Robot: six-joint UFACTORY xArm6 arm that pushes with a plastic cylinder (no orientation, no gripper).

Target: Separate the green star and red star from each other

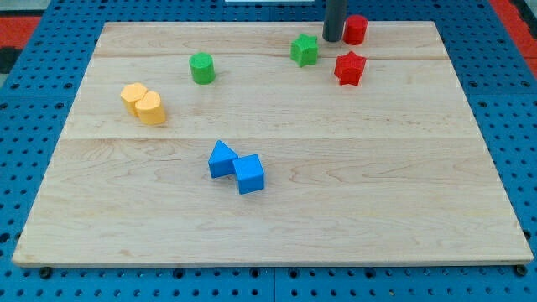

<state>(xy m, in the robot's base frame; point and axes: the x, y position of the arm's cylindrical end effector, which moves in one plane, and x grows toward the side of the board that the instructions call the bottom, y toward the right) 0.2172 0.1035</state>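
Observation:
The green star (pixel 304 49) lies near the view's top, right of centre. The red star (pixel 350 68) lies a short way to its right and a little lower, with a small gap between them. My tip (pixel 333 39) stands at the view's top, just above and between the two stars, close to the green star's upper right. A red cylinder (pixel 355 29) sits right beside the tip on its right.
A green cylinder (pixel 202 68) lies upper left of centre. Two yellow blocks (pixel 143 103) touch each other at the left. A blue triangle (pixel 221 158) and a blue cube (pixel 249 174) touch near the middle. The wooden board (pixel 403 210) has its edges all around.

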